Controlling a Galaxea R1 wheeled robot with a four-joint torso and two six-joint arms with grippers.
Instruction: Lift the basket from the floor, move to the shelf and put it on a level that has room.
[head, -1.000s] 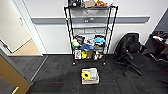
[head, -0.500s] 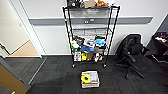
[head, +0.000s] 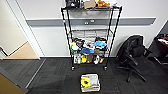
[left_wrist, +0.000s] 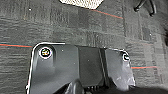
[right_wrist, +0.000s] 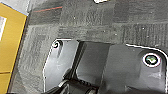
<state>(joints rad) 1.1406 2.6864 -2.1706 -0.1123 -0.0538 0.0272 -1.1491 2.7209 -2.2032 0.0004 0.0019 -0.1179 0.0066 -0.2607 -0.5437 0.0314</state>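
Observation:
The beige woven basket (head: 90, 83) stands on the dark carpet floor (head: 57, 75), just in front of the shelf, with a yellow item and pale things inside. The shelf (head: 90, 37) is a tall black wire rack against the wall. Its top tier and two lower tiers are crowded, while the level second from the top (head: 90, 30) looks mostly bare. A pale woven edge of the basket (left_wrist: 82, 3) shows in the left wrist view over the floor (left_wrist: 75, 30). Both wrist views look down on carpet past the robot's dark plate.
A black office chair (head: 132, 57) stands right of the shelf, and a dark desk edge (head: 162, 42) lies further right. An open doorway with a wooden floor (head: 22, 52) is at the left. A yellow panel (right_wrist: 10, 45) borders the carpet in the right wrist view.
The whole head picture has shifted. The camera has come closer to the shelf, so the basket now sits lower and larger in view. The things themselves have not moved.

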